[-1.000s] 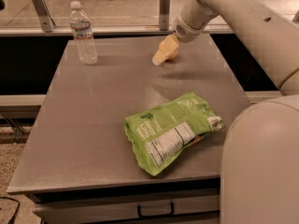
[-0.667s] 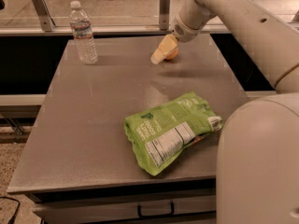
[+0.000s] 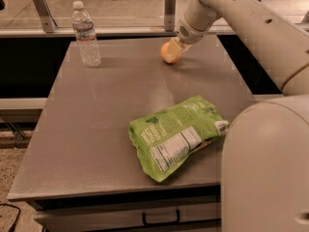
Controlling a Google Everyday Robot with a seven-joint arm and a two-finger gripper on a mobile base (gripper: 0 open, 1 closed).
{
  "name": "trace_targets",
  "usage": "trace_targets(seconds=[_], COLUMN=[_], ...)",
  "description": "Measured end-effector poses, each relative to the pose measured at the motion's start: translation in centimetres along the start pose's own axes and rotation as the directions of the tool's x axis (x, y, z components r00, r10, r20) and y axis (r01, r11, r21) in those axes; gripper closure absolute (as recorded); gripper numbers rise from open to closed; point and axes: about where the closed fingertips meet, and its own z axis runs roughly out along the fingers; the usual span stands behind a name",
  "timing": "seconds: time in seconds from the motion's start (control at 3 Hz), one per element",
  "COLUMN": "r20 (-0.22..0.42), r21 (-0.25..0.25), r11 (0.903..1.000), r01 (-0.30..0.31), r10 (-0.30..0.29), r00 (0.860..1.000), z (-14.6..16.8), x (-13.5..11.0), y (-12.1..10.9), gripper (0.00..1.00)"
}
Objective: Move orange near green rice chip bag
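**Hand clamped on the orange, far across the table from the chip bag**

Hand [image 3: 170, 52] sits well beyond the green rice chip bag [image 3: 176, 134], toward the far edge of the table [image 3: 96, 124], and is closed around the orange [image 3: 164, 53]. A pale finger covers the right side of the fruit, so only its left part shows. The orange is low, at or just above the tabletop, and I cannot tell whether it touches. The white arm [image 3: 241, 13] comes down to it from the upper right.

The green rice chip bag lies flat near the table's front edge, well apart from the orange. Its back faces up, showing the white nutrition panel, and its right end reaches the rounded white robot body [image 3: 265, 168]. The pouch looks crinkled and slightly puffed; what is inside cannot be seen.

A clear plastic water bottle [image 3: 86, 35] stands upright far behind and to the left of the bag, capped and labelled. Its fill level cannot be made out. It stands well to the left of the hand.
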Motion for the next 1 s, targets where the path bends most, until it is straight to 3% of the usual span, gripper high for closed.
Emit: trace_targets(seconds=[0.67,1.0], r20=[0.02,0.044], r21=[-0.02,-0.077], r11=[0.9992,0.9915], r01=[0.035,0.105], r10=[-0.034,-0.102], r00=[0.999,0.994], z=[-1.8,-5.1], x=[0.4,2.3], y=[0.9,3.9], gripper=[1.0,1.0])
